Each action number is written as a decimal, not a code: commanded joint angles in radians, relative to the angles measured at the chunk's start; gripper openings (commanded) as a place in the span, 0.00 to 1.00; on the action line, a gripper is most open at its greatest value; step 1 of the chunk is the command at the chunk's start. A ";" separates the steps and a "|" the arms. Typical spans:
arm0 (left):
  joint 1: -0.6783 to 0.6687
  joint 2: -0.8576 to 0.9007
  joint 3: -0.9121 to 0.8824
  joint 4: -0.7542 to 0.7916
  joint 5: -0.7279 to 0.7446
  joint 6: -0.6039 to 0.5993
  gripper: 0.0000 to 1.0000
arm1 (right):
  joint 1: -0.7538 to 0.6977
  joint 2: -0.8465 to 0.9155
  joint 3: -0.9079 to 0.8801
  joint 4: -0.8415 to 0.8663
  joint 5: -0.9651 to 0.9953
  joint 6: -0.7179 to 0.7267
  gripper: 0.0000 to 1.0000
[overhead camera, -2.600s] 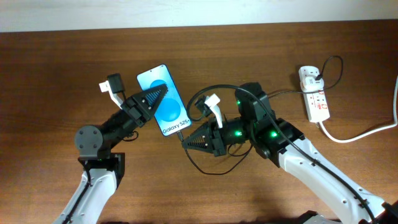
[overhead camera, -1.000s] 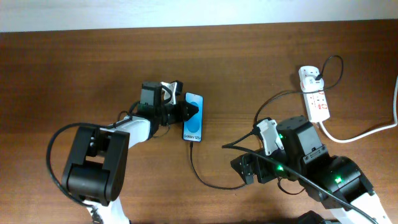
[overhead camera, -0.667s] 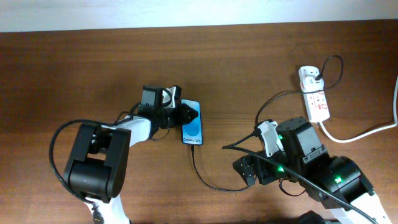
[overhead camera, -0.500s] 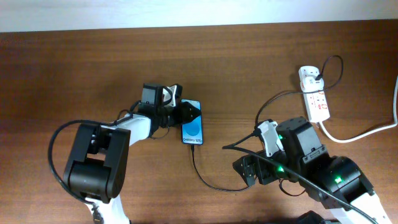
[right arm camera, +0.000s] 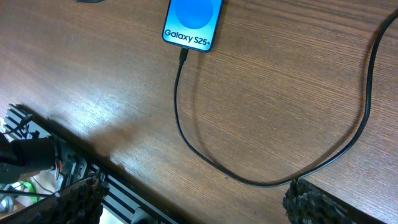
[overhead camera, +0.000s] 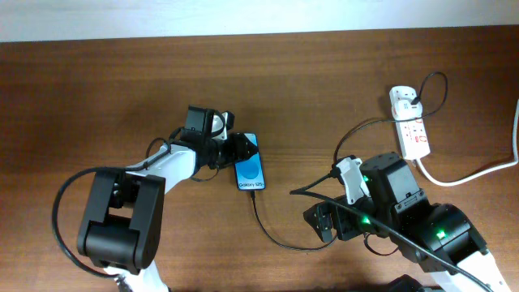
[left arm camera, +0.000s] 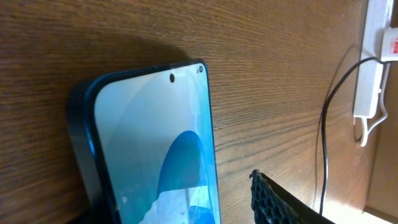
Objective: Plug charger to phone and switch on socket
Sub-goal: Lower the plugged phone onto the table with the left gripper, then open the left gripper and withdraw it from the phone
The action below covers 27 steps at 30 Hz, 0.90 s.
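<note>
The phone (overhead camera: 250, 170) lies on the wooden table with its blue screen up, and "Galaxy S25+" reads clearly in the right wrist view (right arm camera: 193, 18). The charger (overhead camera: 276, 235) is a thin black cable. Its tip (right arm camera: 184, 56) sits in the phone's bottom edge, and it loops right and up to the socket (overhead camera: 413, 134). My left gripper (overhead camera: 242, 151) stands open around the phone's top end; one finger (left arm camera: 273, 199) shows apart from the phone's edge, the other is hidden. My right gripper (overhead camera: 320, 223) is open over the cable loop, holding nothing.
The socket's thick white cord (overhead camera: 478, 170) runs off the right edge of the table. The table's wood shows under the right gripper. A pale wall borders the table at the back.
My left jaws have opened off the phone, which now lies flatter on the table. The left arm has moved well down. The right arm and the cable have also moved.
</note>
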 commanded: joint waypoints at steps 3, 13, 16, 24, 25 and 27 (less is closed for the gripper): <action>0.007 0.069 -0.053 -0.064 -0.224 -0.010 0.58 | -0.001 -0.009 0.000 0.000 0.010 -0.003 0.95; 0.007 0.069 -0.053 -0.167 -0.304 -0.010 0.57 | -0.001 -0.009 0.000 0.000 0.010 -0.003 0.95; 0.007 0.069 -0.053 -0.183 -0.306 -0.010 0.56 | -0.001 -0.009 0.000 0.000 0.010 -0.003 0.95; 0.007 0.069 -0.053 -0.246 -0.328 -0.010 0.54 | -0.001 -0.009 0.000 0.000 0.009 -0.003 0.95; 0.007 0.069 -0.053 -0.250 -0.328 -0.010 0.53 | -0.001 -0.009 0.000 0.000 0.010 -0.003 0.99; 0.008 0.067 -0.053 -0.267 -0.328 -0.010 0.56 | -0.001 -0.009 0.000 0.000 0.009 -0.003 0.98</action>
